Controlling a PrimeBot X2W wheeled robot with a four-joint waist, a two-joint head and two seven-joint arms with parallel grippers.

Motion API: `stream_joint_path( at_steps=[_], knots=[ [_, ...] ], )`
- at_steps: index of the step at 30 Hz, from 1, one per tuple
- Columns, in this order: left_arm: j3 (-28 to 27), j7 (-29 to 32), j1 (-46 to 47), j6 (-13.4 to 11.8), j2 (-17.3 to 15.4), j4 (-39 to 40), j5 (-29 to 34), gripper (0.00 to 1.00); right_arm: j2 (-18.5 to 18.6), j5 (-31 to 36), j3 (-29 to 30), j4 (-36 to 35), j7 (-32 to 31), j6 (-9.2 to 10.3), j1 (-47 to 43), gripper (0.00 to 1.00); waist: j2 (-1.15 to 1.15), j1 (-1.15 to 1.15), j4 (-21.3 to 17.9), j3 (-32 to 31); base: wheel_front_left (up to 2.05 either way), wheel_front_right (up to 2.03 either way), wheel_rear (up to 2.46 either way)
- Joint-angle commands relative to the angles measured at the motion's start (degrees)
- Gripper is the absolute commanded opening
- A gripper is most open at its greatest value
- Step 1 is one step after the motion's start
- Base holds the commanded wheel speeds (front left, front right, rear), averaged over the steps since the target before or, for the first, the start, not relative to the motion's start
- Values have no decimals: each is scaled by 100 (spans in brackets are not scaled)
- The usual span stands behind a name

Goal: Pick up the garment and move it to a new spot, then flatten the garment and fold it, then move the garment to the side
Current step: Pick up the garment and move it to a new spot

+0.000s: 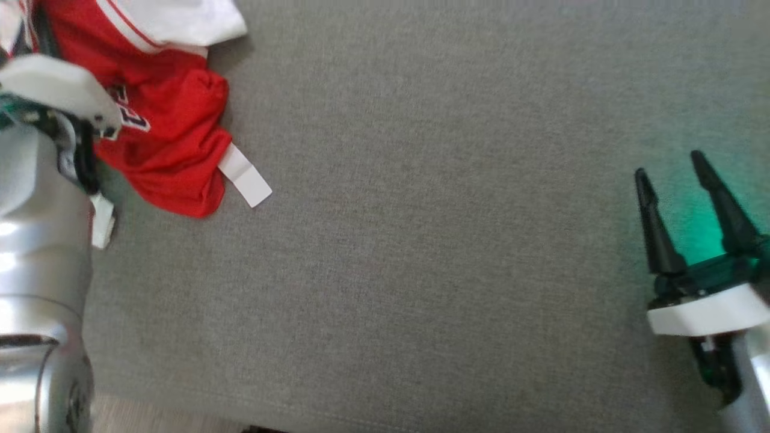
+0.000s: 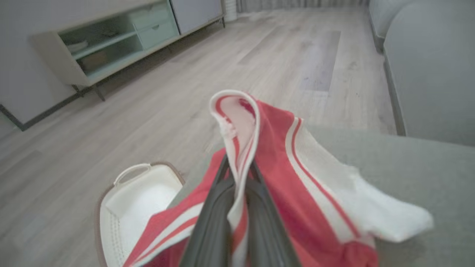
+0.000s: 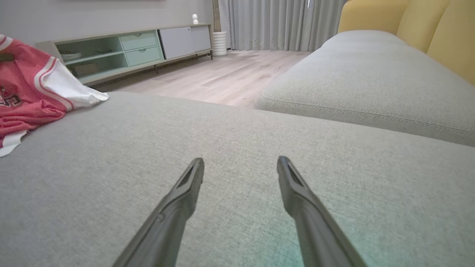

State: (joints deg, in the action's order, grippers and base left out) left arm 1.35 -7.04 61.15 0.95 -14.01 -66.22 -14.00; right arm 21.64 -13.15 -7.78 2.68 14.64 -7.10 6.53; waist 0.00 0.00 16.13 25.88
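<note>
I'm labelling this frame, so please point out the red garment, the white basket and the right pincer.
red garment [image 1: 171,129]: head view, crumpled red body.
white basket [image 2: 126,202]: left wrist view, bare inside.
right pincer [image 1: 670,165]: head view, between open fingertips.

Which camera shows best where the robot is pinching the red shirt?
The left wrist view: the left gripper is shut on a striped fold of the red shirt. The head view shows it crumpled, the grip hidden; the right wrist view shows one side.

fingers [image 2: 219,207] pinching red-white garment [image 2: 297,178], basket [image 2: 126,207] below
</note>
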Motion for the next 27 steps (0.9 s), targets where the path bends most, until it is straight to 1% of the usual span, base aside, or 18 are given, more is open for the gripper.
stream_joint_path(
  at_steps=[1,4,7,10,12,15,18,21,24,27],
  knots=[
    [-17,-137,270,45,-394,229,66,0,-21,-66,-129,-126,36,-39,-6,100,0,0,-131,-333,0,0,0],
    [192,-328,508,221,-387,415,199,0,-277,-98,-208,-47,36,-39,-25,100,0,0,-319,-759,0,0,0],
    [416,-483,671,495,-279,754,218,0,-643,-210,-151,29,36,-39,-71,100,0,0,-597,-1217,0,0,0],
    [656,-523,710,609,-180,1078,181,0,-945,-241,-121,95,36,-39,-186,100,0,0,-934,-1657,0,0,0],
    [794,-481,702,639,-85,1315,58,0,-1085,-221,-138,122,36,-39,-279,100,0,0,-1193,-1910,0,0,0],
    [1136,-284,644,650,57,1800,-314,0,-1288,-194,-83,62,36,-39,-406,100,0,0,-1609,-2201,0,0,0],
    [1427,-73,541,651,20,2348,-702,0,-1436,-171,-79,-25,36,-39,-527,100,0,0,-2048,-2422,0,0,0],
    [1603,78,417,652,-53,2831,-985,0,-1522,-155,-98,-96,36,-39,-667,100,0,0,-2462,-2585,0,0,0],
    [1661,120,311,652,-44,3235,-1125,0,-1564,-135,-39,-147,36,-39,-806,100,0,0,-2770,-2649,0,0,0],
    [1733,180,155,651,48,3495,-1192,0,-1577,-122,22,-181,36,-39,-899,100,0,0,-2975,-2659,0,0,0]
  ],
)
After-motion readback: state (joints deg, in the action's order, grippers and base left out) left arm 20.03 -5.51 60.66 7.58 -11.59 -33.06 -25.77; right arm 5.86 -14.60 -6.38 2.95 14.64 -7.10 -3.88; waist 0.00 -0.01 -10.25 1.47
